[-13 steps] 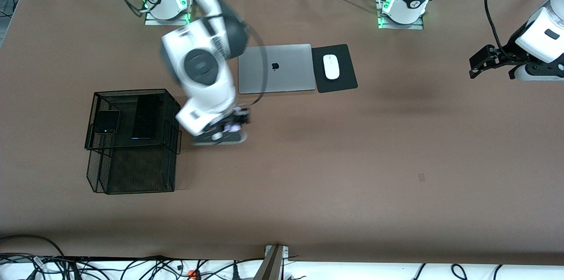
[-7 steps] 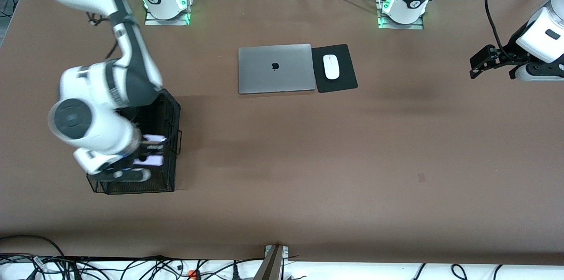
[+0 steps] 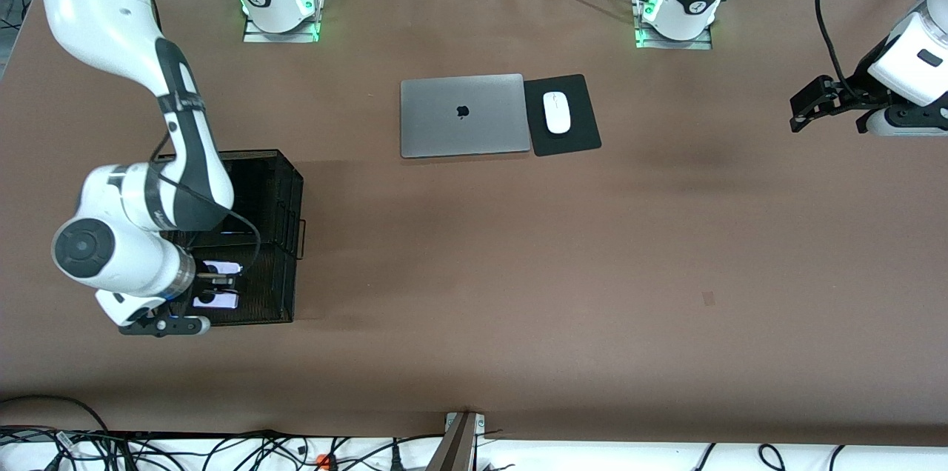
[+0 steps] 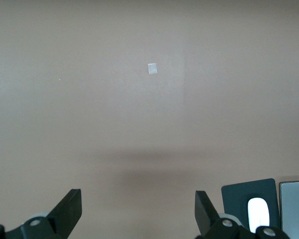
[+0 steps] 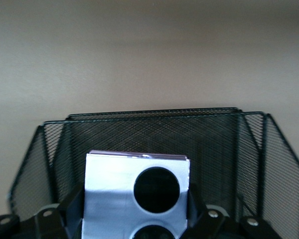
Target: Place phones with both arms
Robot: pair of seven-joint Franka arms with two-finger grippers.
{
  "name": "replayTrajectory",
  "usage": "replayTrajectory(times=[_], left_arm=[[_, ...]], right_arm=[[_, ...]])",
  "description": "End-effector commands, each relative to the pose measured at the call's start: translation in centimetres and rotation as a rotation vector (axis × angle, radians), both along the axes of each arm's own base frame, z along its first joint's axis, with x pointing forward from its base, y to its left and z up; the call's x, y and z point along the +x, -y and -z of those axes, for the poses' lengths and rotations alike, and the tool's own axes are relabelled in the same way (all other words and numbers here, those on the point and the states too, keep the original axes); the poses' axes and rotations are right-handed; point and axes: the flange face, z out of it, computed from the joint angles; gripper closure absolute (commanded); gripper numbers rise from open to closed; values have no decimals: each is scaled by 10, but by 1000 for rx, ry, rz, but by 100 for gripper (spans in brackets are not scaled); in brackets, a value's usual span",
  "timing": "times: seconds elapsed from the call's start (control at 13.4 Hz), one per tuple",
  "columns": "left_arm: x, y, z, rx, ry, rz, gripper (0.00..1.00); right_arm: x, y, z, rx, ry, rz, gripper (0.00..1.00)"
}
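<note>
While right arm is down at the mesh organizer (image 3: pixel 285 234):
lilac phone (image 5: pixel 134 199): pinched in right gripper (image 3: pixel 215 286), 2 dark lenses visible, inside organizer's lower tier
right gripper: clamped on the phone's sides, mesh walls around it
left gripper (image 4: pixel 138 209): fingers spread, holding nothing, waiting over bare table (image 4: pixel 149 124); laptop (image 3: pixel 464 115), mouse (image 3: pixel 557 112) side by side

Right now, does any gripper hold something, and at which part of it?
The right gripper holds the lilac phone by its two side edges, over the mesh tray. The left gripper is open and holds nothing.
</note>
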Motion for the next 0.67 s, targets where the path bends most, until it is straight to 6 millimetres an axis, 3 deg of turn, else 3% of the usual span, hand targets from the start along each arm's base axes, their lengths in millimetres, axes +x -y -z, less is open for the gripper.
replayTrajectory(times=[0.0,0.15,0.22,0.3,0.37,0.6], left_arm=[[4,-1,-5,-13,4,10,0],[6,-1,-4,-13,2,11,0],[6,-2,-5,-13,4,8,0],[6,-2,-5,-13,4,7,0],[6,-1,-5,-13,4,8,0],[6,-2,-5,-13,4,7,0]], right_arm=[[2,4,18,39,-5,4,100],[1,8,29,61,-22,17,100],[1,9,29,69,-23,21,78],[1,9,30,72,-24,23,18],[1,11,34,71,-29,24,0],[2,13,19,71,-18,20,0]])
